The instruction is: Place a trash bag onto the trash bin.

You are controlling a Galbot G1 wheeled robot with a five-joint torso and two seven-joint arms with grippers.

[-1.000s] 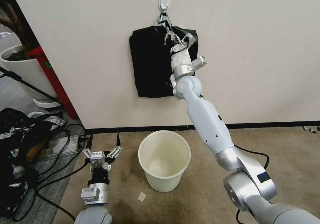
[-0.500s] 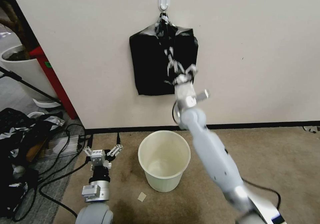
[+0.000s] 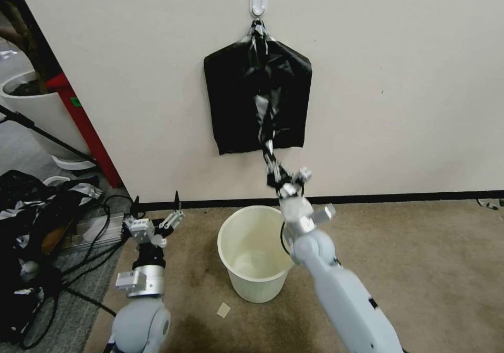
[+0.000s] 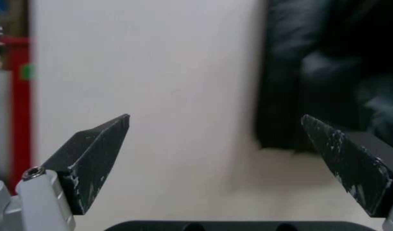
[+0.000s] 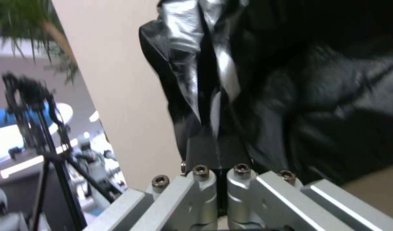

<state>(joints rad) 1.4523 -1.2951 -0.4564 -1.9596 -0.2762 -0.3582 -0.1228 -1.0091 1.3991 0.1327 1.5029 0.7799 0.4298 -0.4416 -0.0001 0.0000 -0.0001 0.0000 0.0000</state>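
Observation:
The trash bag [image 3: 264, 114] is a twisted glossy black strand running from the wall hook [image 3: 258, 2] down across the hanging pack of black bags [image 3: 231, 101]. My right gripper [image 3: 275, 174] is shut on the strand's lower end, just above the far rim of the cream-white trash bin [image 3: 257, 286] standing on the carpet. The right wrist view shows the bag [image 5: 213, 80] pinched between that gripper's [image 5: 216, 154] closed fingers. My left gripper [image 3: 155, 217] is open low to the left of the bin, facing the wall; in the left wrist view the gripper [image 4: 215, 117] holds nothing.
A white planter pot [image 3: 37, 106] and a red post [image 3: 79, 122] stand at the left. A black-and-silver heap with cables [image 3: 31, 211] covers the floor at the lower left. A paper scrap [image 3: 223, 310] lies before the bin. Open carpet lies to the right.
My right gripper has come down from the top of the pack to just above the bin, drawing the bag out into a long strand. The left gripper has moved slightly left and toward the wall.

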